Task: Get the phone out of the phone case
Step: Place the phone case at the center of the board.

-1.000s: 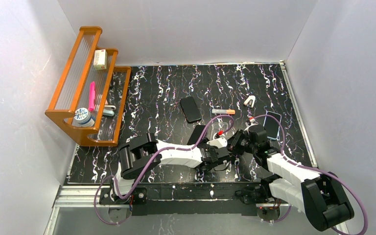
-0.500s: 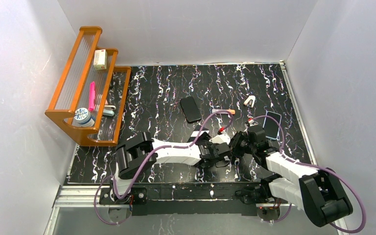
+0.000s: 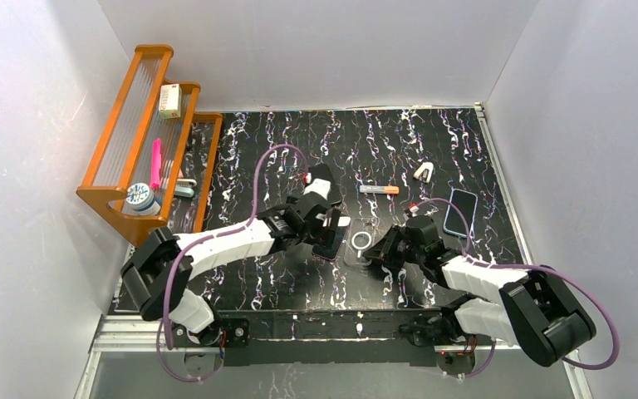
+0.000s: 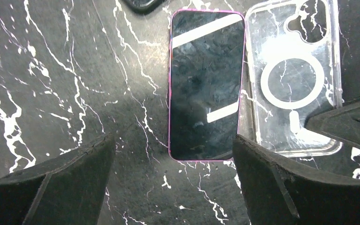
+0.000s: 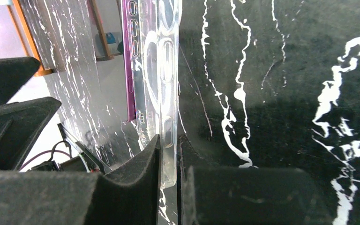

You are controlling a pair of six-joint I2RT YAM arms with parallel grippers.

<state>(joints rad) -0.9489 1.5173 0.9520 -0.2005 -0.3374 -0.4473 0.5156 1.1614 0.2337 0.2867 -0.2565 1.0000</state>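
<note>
- Setting: white walls are enclosing a black table (image 3: 257, 141), glossy and veined in white like marble.
- Phone (image 4: 206, 84): a flat slab with rounded corners, dark glass face up and a thin purple rim. It is lying free of its shell just toward 6 o'clock from the table's middle.
- Case (image 4: 293, 79): clear, flexible-looking plastic with a white ring and a camera cut-out. It is lying edge to edge at the phone's 3 o'clock.
- Left hand (image 4: 173, 145): is hovering over the phone with its fingers spread wide and nothing held.
- Right hand (image 5: 171, 161): is clamping the case's thin wall from about 4 o'clock.
- Handling note: the separation is looking done. The left hand is best lifted straight up. The right should be letting go without tugging, since the springy shell could be nudging the phone across the slick glossy top.
</note>
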